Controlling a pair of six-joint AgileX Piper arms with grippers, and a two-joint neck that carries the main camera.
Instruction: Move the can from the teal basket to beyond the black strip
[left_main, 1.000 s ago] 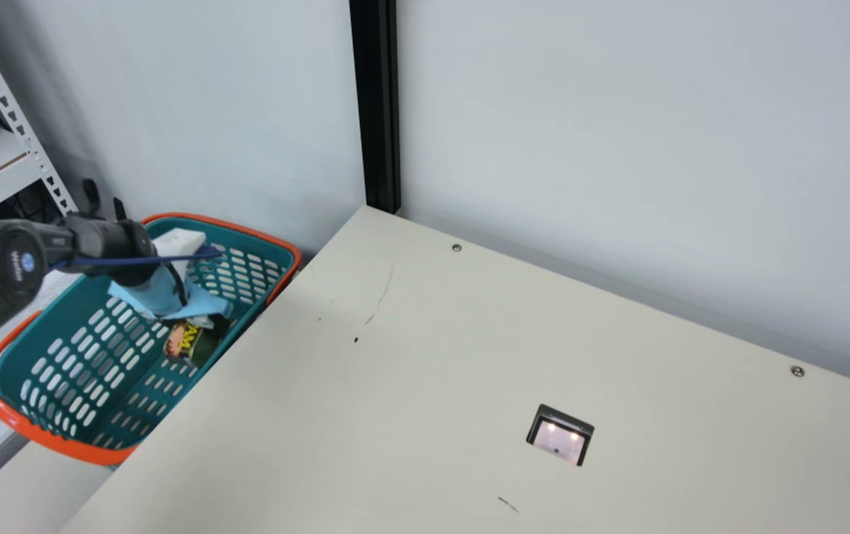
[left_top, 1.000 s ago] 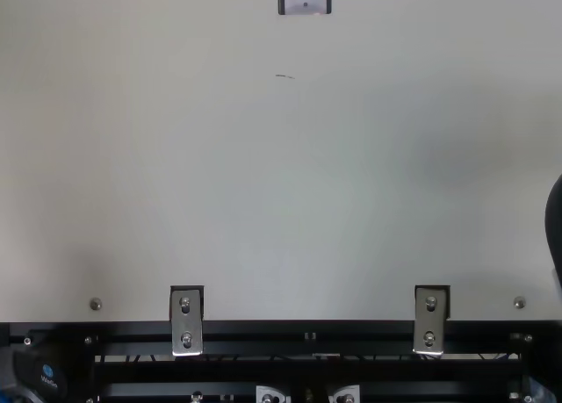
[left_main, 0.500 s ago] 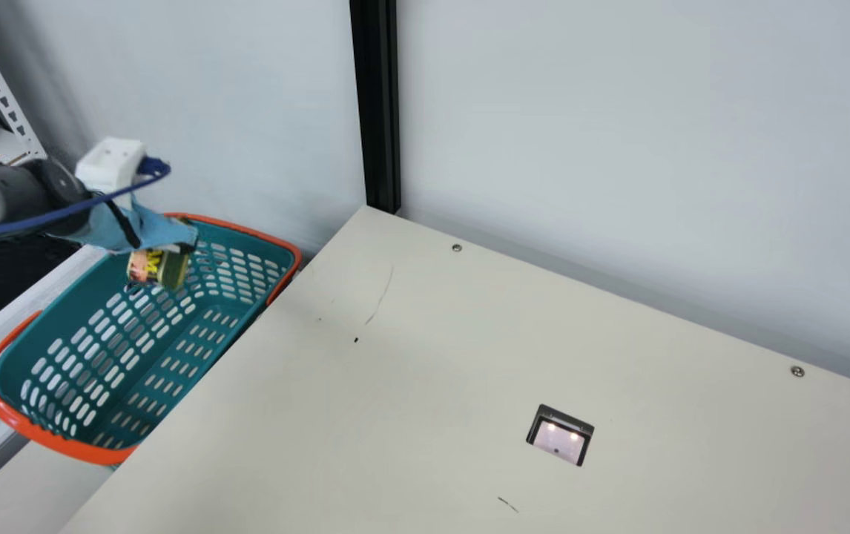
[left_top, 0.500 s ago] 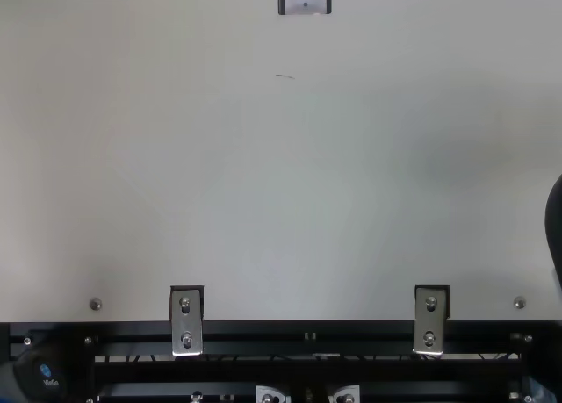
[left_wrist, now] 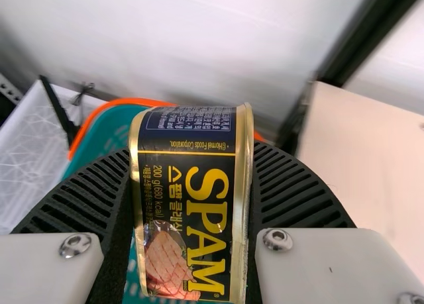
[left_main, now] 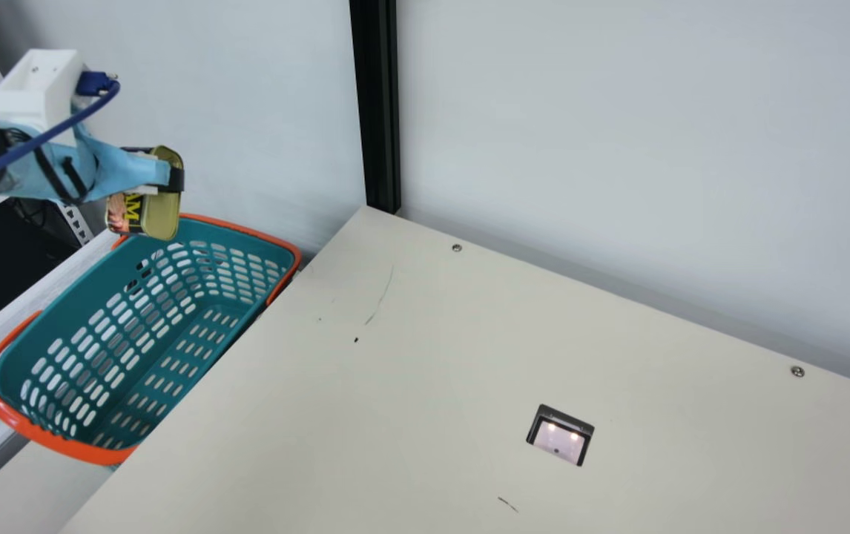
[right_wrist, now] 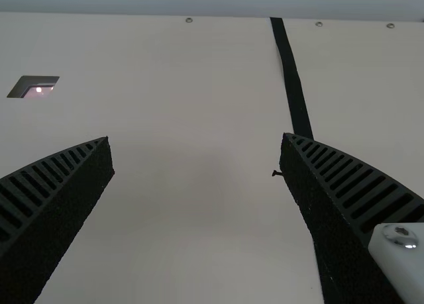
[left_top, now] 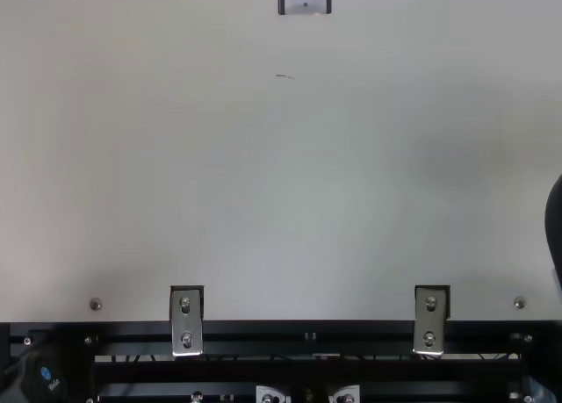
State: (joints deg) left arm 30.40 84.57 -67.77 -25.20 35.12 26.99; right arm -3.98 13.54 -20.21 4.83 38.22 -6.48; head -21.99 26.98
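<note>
Step in hand: lifting out looks done; the carry toward the table [left_main: 432, 334] seems to come next.
Can [left_main: 160, 215]: up in the air over the far part of the basket [left_main: 61, 445], apart from its rim, on its side with one end facing the table.
Left claw [left_wrist: 192, 148]: closed on the can, a finger against each end.
Right claw [right_wrist: 195, 138]: wide, nothing between its fingers, above the table.
Black strip [right_wrist: 291, 85]: on the table, in the right wrist view.
Next move: swing the left arm in over the table, keeping the can above the basket's rim. The strip seems nearer the right arm, so a set-down or handover mid-table may be needed before the can goes beyond it.
</note>
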